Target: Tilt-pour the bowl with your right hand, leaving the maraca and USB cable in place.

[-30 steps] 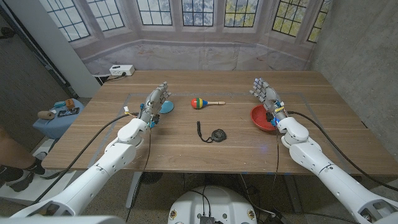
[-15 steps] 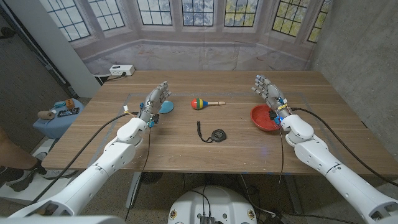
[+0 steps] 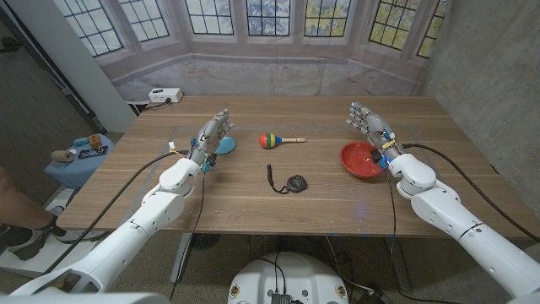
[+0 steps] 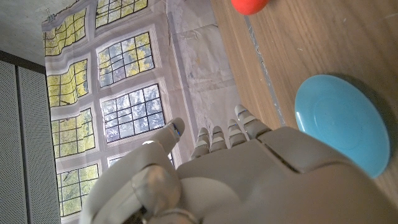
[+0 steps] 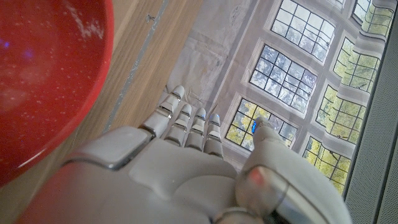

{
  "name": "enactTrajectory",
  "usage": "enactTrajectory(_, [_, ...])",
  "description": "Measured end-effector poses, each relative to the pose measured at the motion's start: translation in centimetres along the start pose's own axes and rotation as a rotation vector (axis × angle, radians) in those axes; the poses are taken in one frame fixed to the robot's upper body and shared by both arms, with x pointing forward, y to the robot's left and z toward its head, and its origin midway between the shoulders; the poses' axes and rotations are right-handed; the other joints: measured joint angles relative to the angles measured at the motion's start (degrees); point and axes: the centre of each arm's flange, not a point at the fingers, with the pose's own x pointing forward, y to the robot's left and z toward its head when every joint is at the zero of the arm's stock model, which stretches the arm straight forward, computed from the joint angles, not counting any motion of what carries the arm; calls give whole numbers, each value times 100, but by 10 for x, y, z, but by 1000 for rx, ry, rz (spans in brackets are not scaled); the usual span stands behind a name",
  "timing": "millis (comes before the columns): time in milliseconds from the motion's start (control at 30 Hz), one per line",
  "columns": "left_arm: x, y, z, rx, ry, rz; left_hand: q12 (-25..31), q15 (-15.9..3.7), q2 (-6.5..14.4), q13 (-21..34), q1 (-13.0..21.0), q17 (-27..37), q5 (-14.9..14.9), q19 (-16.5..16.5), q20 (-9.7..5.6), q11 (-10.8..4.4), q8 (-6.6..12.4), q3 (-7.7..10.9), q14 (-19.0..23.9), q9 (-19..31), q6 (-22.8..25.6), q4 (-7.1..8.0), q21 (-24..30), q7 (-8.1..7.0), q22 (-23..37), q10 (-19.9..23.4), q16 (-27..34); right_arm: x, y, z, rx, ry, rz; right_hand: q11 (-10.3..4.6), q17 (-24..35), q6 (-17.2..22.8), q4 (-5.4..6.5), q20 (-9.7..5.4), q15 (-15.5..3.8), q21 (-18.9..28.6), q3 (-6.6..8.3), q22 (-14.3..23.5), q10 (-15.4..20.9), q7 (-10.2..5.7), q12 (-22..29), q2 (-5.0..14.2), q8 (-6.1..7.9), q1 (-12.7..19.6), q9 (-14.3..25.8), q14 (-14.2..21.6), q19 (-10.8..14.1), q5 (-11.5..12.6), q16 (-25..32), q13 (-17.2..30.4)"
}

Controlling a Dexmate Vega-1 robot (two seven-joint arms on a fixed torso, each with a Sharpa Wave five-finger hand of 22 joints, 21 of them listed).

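Approach step: right hand (image 3: 371, 131) just beside round red plastic bowl (image 3: 359, 160), fingers spread, grasping nothing; next, moving further right, still open.

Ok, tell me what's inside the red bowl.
The bowl looks empty: bare red inside with pale specks in the right wrist view. The right hand beside it covers a little of the rim.

Red bowl (image 3: 361, 160) upright at table's 3 o'clock, striped maraca (image 3: 276, 139) toward 12, coiled black USB cable (image 3: 289, 182) at centre.
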Motion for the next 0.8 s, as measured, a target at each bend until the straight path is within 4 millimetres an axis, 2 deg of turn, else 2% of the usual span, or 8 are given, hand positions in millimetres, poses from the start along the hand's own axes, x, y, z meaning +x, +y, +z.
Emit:
enactTrajectory(167, [0,0,0,0,-1,-5,0,-21,0,0,0,0,0,0,0,0,0,7,21,0,42,-6,0,18,0,0,0,-3,-2,8,-26,-1,12,30,0,74,-71,2,31,0,24,0,30,73,6,-16,22,87,0,31,2,-23,22,0])
enactTrajectory(267, [0,0,0,0,-1,-9,0,0,0,0,0,0,0,21,-21,-21,0,0,43,0,42,-48,0,18,0,21,0,-4,-3,14,-38,-8,19,31,0,92,-108,10,7,0,29,0,31,51,22,-38,30,112,0,56,73,-23,22,0])
enactTrajectory(300, [0,1,1,4,-1,-9,0,2,0,0,0,0,0,21,-21,-19,0,7,45,0,55,-55,0,6,0,25,0,-5,-5,9,-58,27,12,31,0,92,-120,10,7,0,39,0,31,51,22,-8,44,140,-1,56,73,-23,22,0])
enactTrajectory(600, [3,2,2,9,-5,-21,0,-11,-31,-1,31,0,22,62,20,-4,0,6,94,-1,114,-101,0,28,-1,66,0,-11,-14,19,-109,37,20,30,1,123,-198,10,-12,0,55,-1,93,82,34,-31,44,222,-1,74,73,-26,22,0])
enactTrajectory(800, [7,1,4,15,-10,-26,0,20,-53,-1,53,0,22,61,20,-22,0,6,125,-1,145,-135,0,-2,-1,84,0,-16,-24,17,-156,78,1,0,1,210,-276,0,-8,39,103,-1,184,80,44,-20,44,331,-2,131,146,-46,53,0])
